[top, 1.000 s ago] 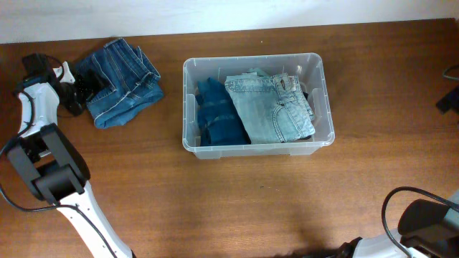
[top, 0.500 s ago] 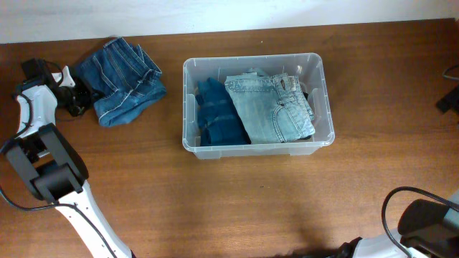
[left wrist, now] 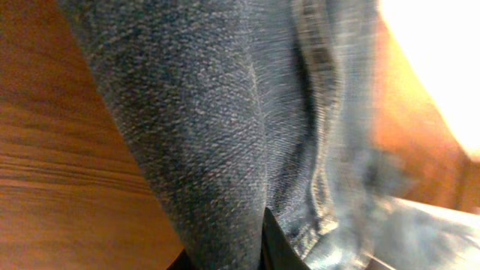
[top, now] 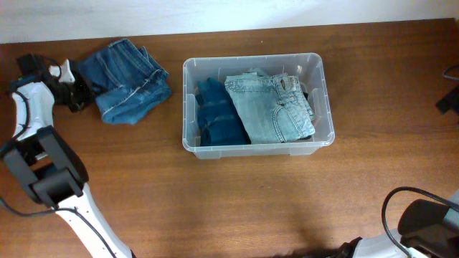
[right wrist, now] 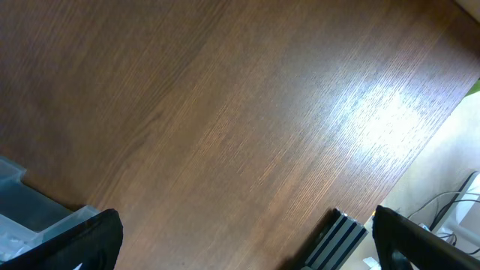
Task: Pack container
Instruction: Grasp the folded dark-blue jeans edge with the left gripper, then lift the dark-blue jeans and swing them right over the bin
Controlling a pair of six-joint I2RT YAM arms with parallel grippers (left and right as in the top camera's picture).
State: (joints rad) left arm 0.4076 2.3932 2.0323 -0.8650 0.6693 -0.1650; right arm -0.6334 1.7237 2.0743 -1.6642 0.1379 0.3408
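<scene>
The container (top: 258,149), a clear plastic bin, stands mid-table and holds light-blue jeans (top: 272,107) beside a dark-blue garment (top: 215,115). A folded pair of blue jeans (top: 129,82) lies at the far left. My left gripper (top: 80,95) is shut on its left edge. In the left wrist view denim (left wrist: 210,112) covers the middle of the frame, pinched between the gripper (left wrist: 225,259) and its dark fingers (left wrist: 274,251). My right gripper (right wrist: 247,247) stands open over bare wood, and a corner of the container (right wrist: 30,210) shows at its left.
An aluminium rail (right wrist: 337,240) runs along the table's right edge, with cables beyond it. The left arm (top: 43,165) stretches along the table's left side. A dark part of the right arm (top: 450,99) shows at the right edge.
My left gripper has shut on the edge of the folded jeans, and the pile has shifted slightly to the right. The right gripper has not moved.
</scene>
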